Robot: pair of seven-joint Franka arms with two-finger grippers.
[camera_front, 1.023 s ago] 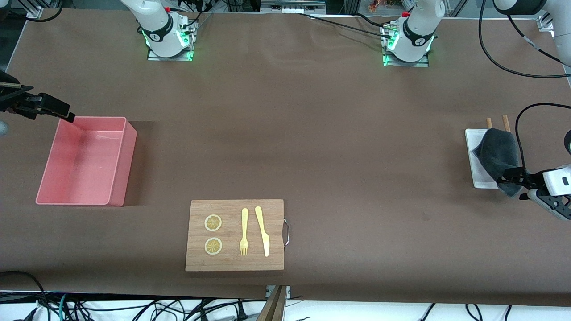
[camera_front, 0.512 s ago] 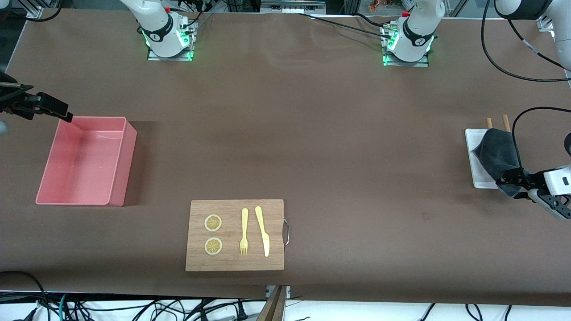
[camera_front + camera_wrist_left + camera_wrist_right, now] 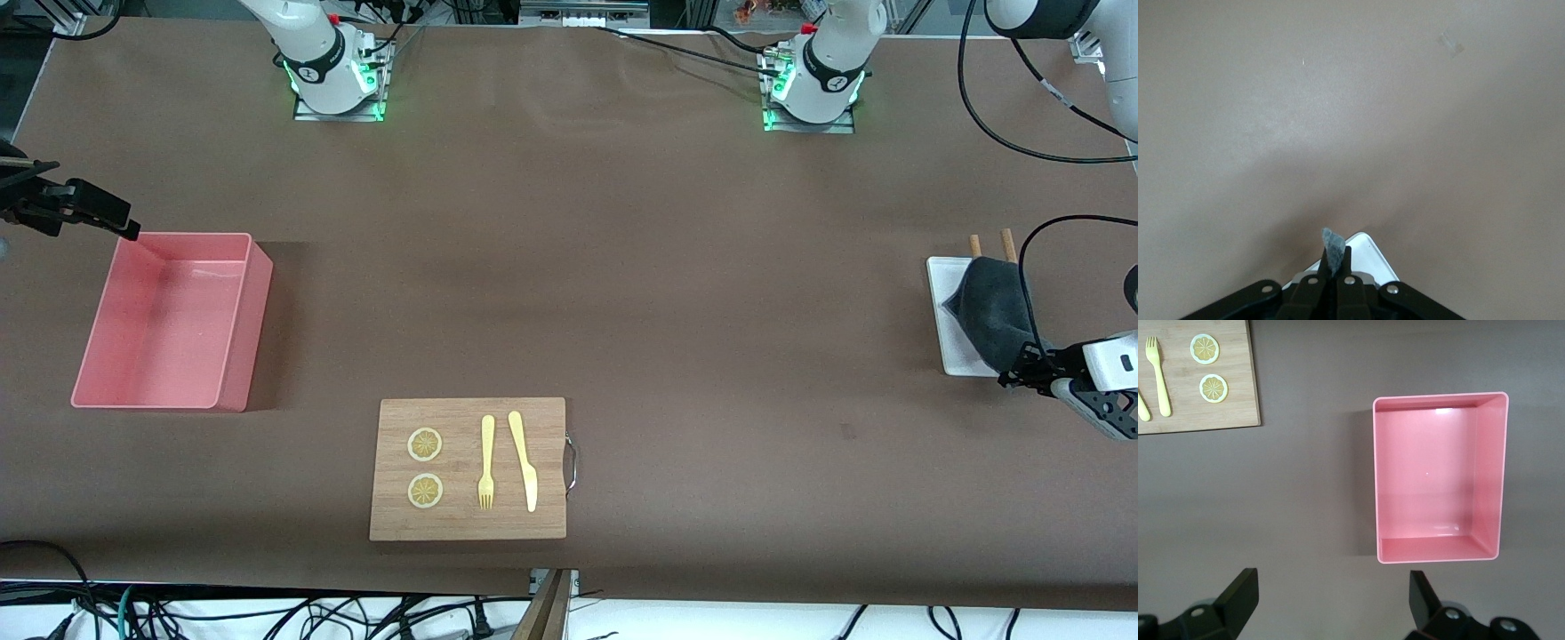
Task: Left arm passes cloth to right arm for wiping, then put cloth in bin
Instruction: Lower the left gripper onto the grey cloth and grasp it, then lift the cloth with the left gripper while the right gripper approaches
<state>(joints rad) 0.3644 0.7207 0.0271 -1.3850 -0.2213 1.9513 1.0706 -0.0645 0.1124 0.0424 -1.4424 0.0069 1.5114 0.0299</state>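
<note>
My left gripper pinches the dark grey cloth, bunched on the white tray. My right gripper, fingers wide, waits beside the pink bin.

Two wooden sticks mostly hidden under the cloth.

The surface under my arms is a matt brown sheet, faintly rippled. My left pincer pinches soft, fuzzy dark grey cloth, which lies draped over a smooth white tray. Below my right pincer the pink bin is smooth plastic with a slight sheen. The cutting board is grained wood with a thin metal handle.
</note>
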